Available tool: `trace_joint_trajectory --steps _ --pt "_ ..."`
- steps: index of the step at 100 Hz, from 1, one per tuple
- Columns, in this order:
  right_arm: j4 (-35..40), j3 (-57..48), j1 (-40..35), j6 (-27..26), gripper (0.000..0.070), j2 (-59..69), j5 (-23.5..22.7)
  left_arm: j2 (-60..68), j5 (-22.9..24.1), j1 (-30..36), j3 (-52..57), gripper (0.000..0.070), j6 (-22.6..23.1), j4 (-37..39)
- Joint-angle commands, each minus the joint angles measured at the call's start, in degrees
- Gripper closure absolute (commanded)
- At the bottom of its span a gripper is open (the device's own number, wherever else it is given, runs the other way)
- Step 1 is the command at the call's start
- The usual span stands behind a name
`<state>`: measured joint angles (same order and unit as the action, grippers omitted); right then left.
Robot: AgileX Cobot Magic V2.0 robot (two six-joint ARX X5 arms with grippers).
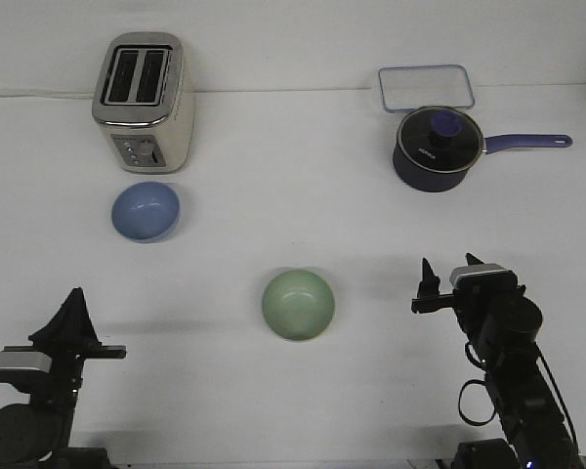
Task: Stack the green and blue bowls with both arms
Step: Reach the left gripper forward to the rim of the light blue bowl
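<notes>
The pale green bowl (298, 305) sits upright on the white table, near the middle and towards the front. The periwinkle blue bowl (146, 211) sits upright at the left, just in front of the toaster. Both bowls are empty. My left gripper (75, 296) is raised at the front left, well in front of the blue bowl. Its fingers meet in a single point and hold nothing. My right gripper (447, 266) is at the front right, to the right of the green bowl and apart from it. Its two fingertips stand apart and it is empty.
A cream and chrome toaster (144, 101) stands at the back left. A dark lidded saucepan (438, 149) with a purple handle pointing right stands at the back right. A clear rectangular container (426, 88) lies behind it.
</notes>
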<state>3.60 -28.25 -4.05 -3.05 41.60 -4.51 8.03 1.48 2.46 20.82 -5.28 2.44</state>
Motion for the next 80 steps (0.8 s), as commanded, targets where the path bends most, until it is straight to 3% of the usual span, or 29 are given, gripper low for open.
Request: trace_joint_trajectory --steps 1,34,70,74,80 --pt "-0.6 -0.6 0.0 -0.3 0.0161 0.0 0.0 4.8 0.3 -0.1 6.5 0.0688 0.1 -5.0" --pt "-0.6 -0.6 0.0 -0.4 0.0161 0.0 0.0 37.0 0.3 -0.2 37.3 0.0688 0.3 -31.3" --pt "-0.7 -0.6 0.0 -0.6 0.0161 0.0 0.0 55.1 0.3 -0.2 44.6 0.0681 0.2 -32.9" --pt "-0.6 -0.6 0.0 -0.6 0.0161 0.0 0.0 56.1 0.3 -0.2 44.6 0.0652 -0.8 -33.1" --pt "-0.6 -0.6 0.0 -0.6 0.0161 0.0 0.0 57.2 0.3 -0.2 44.6 0.0517 -2.6 -33.8"
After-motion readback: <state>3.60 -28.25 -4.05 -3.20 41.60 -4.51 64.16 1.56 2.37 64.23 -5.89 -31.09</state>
